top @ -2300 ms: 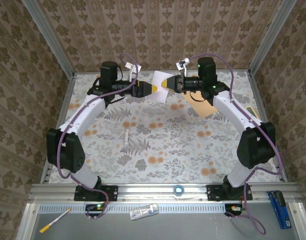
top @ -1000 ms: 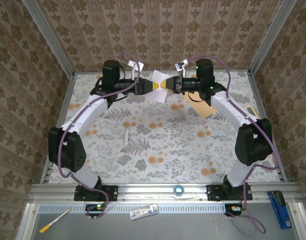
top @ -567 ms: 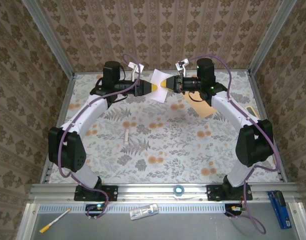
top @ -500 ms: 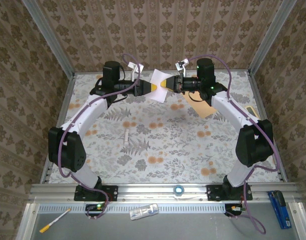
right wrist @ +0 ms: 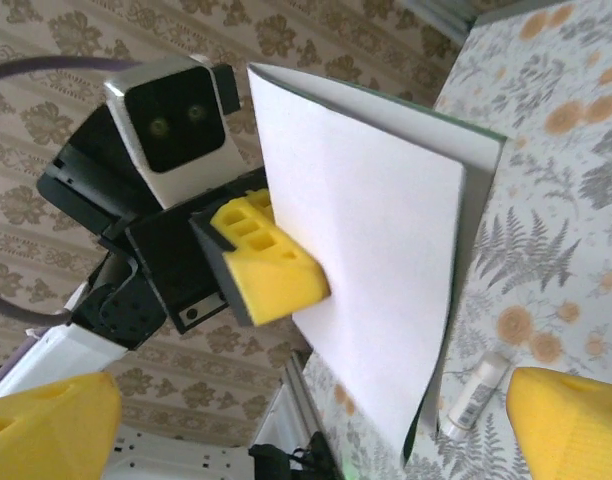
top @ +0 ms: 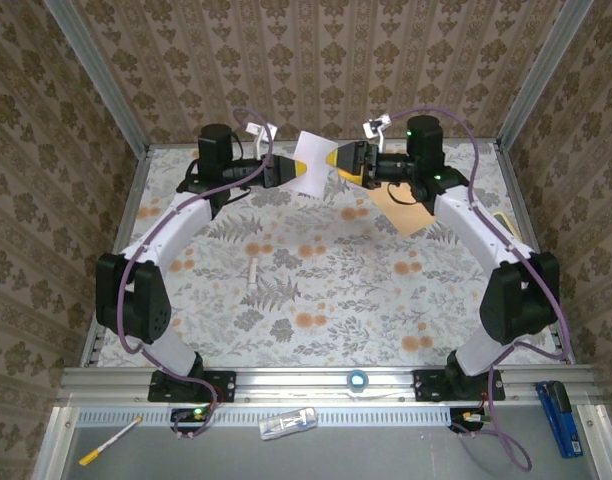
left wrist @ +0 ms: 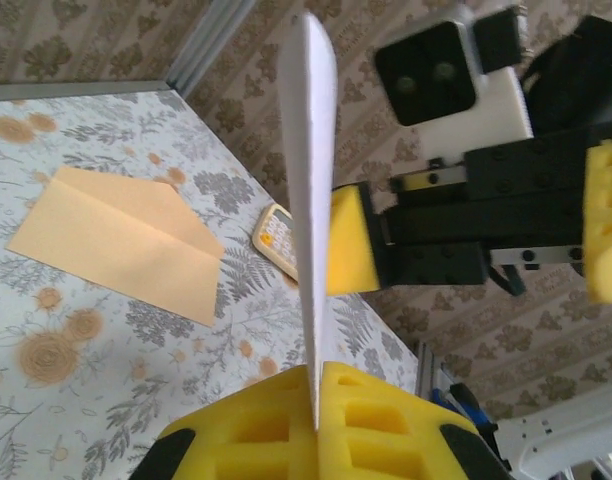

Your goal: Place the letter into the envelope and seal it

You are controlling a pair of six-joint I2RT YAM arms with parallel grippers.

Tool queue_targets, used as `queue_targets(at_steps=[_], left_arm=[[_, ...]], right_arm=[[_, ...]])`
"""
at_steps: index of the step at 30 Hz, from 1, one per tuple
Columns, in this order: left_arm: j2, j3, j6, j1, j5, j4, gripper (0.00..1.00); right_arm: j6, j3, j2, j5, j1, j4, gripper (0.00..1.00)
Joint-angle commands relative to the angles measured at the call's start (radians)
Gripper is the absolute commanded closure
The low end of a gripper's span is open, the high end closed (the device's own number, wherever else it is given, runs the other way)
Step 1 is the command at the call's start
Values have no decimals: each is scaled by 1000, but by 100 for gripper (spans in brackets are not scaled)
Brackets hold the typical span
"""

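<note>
Letter [top: 311, 160]: upper centre of the top frame, raised above the worktop [top: 336, 290], pinched in the left end effector [top: 291, 173] on its left.
Right end effector [top: 338, 160]: just right of the letter, jaws spread wide.
Envelope [top: 408, 212]: flat on the worktop, lower right of the letter.
Calculator [left wrist: 271, 235]: right of the envelope, near the worktop's right edge.
Tube [top: 253, 273]: centre-left, well apart.

You count one letter [top: 313, 160], one envelope [top: 406, 211], one calculator [left wrist: 276, 233], one small white tube [top: 253, 273], and two grippers: a left gripper [top: 291, 172] and a right gripper [top: 340, 160].
</note>
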Motion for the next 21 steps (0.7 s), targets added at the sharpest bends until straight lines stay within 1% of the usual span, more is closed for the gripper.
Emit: queue_targets(at_steps=[1, 5, 8, 10, 13, 18, 21], left_arm=[[-53, -48, -130, 12, -102, 193, 100], [-78, -129, -283, 2, -215, 409, 100], [-80, -161, -358, -26, -266, 522, 100], [-77, -163, -373, -44, -277, 545, 100], [-63, -154, -392, -59, -253, 565, 100], [-58, -161, -390, -66, -236, 567, 100], [-56, -158, -377, -70, -230, 552, 100]], right_arm=[[-31, -59, -79, 42, -34, -16, 0], [-20, -123, -88, 21, -52, 19, 0], [32, -178, -71, -29, -52, 140, 0], [86, -208, -54, -56, -50, 245, 0], [126, -220, -31, -76, -47, 338, 1], [149, -199, -1, -90, -38, 398, 2], [165, -192, 9, -84, -35, 437, 4]])
